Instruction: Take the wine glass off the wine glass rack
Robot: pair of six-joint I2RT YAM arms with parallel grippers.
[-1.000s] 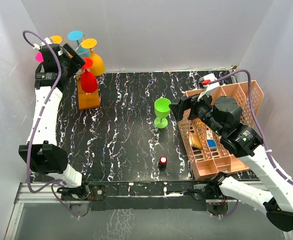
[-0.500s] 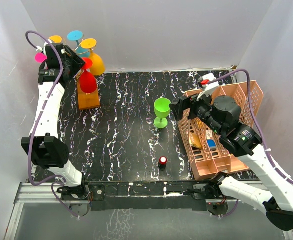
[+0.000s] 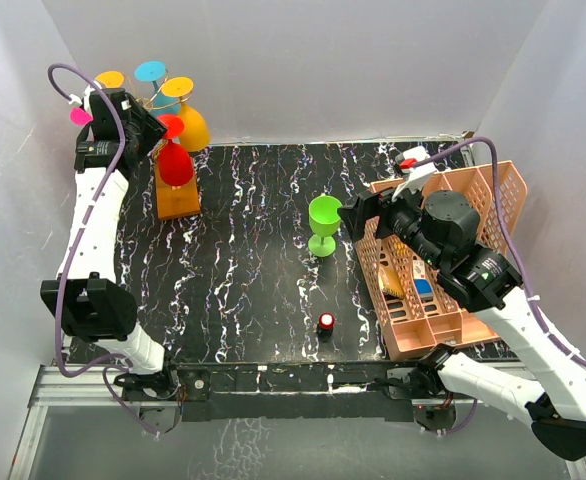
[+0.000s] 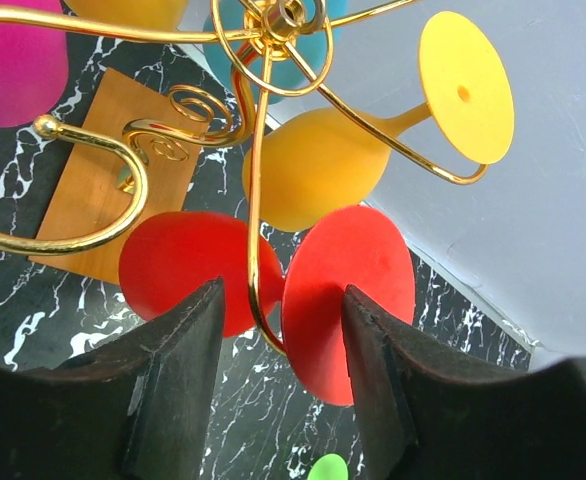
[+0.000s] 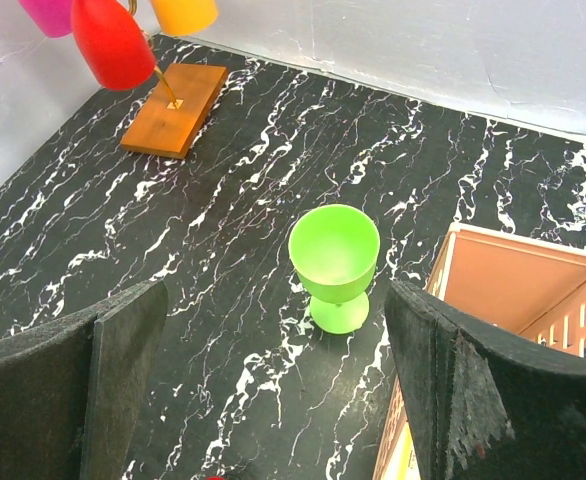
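Note:
The wine glass rack (image 3: 178,198) is a gold wire tree (image 4: 261,70) on an orange-brown block at the table's back left. A red wine glass (image 3: 177,165) hangs upside down from it, beside yellow (image 4: 318,165), teal (image 3: 165,97) and pink (image 4: 13,55) ones. My left gripper (image 3: 158,130) is up at the rack and open, its jaws partly narrowed. In the left wrist view the left gripper (image 4: 281,300) has the red glass (image 4: 183,270) stem and a gold wire between its fingers. My right gripper (image 3: 358,215) stands wide open and empty beside a green glass (image 3: 324,222), which sits upright on the table.
A salmon-pink lattice basket (image 3: 508,190) with small items lies at the right, under the right arm. A small red and black object (image 3: 326,322) sits near the front middle. White walls close in the back and sides. In the right wrist view the green glass (image 5: 335,255) stands just ahead of the right gripper (image 5: 275,290).
The left gripper's jaws have narrowed around the red glass's stem, and the left arm barely moved at the rack. The right arm has not moved.

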